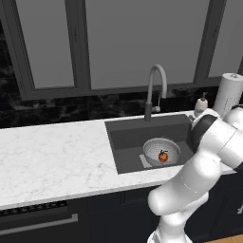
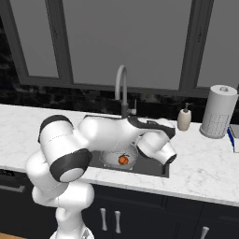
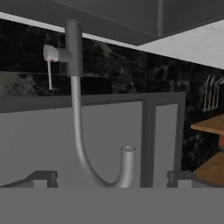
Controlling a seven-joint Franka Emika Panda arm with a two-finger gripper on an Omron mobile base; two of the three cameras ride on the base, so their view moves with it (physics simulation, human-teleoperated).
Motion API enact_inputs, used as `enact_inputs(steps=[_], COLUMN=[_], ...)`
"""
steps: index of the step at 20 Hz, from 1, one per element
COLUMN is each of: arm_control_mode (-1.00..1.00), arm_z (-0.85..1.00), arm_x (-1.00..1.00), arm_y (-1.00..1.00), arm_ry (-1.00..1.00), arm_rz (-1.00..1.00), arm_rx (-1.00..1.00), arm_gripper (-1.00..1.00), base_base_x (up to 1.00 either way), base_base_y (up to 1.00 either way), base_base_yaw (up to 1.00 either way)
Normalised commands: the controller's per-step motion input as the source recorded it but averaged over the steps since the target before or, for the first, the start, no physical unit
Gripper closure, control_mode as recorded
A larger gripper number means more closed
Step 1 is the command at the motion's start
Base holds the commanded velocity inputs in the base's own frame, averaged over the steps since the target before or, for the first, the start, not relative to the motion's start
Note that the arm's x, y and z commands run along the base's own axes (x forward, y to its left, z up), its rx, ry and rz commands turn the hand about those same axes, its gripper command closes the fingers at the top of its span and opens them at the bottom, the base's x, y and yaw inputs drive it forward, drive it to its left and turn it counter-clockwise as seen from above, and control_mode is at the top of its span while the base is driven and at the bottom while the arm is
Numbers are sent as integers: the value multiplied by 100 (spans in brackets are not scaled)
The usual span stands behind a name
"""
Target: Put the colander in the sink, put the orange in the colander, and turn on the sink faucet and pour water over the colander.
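Colander [image 1: 161, 152]: in sink [image 1: 130, 137] | orange [image 1: 163, 156]: inside colander | tool [image 3: 111, 179]: spread, holding nothing

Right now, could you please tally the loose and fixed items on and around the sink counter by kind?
Colander: 1
Orange: 1
Sink faucet: 1
Soap-pump bottle: 1
Paper towel roll: 1
Blue-and-grey item: 1
Total: 6

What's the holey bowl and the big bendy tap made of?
The colander looks like thin silver-grey metal, dotted all over with tiny holes. The sink faucet looks like brushed grey metal too: a smooth, dull-shining curved tube. It's a rendered scene, so that's a guess.
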Motion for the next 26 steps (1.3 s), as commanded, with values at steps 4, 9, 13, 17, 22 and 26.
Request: enact_inputs(steps=[4, 9, 13, 17, 22, 26], arm_control_mode=[-100, -100, -100, -100, -100, -100], arm_z=[0, 0, 0, 0, 0, 0], arm_x=[13, 20, 29, 28, 27, 29], arm_y=[18, 28, 19, 8, 8, 11], arm_ry=[-11, -5, 0, 0, 0, 0], arm_rz=[-9, -6, -2, 0, 0, -1], arm_rx=[4, 0, 0, 0, 0, 0], arm_gripper=[-100, -100, -100, -100, -100, -100], base_base_x=[0, 0, 0, 0, 0, 0], base_base_y=[0, 0, 0, 0, 0, 0], base_base_yaw=[0, 0, 0, 0, 0, 0])
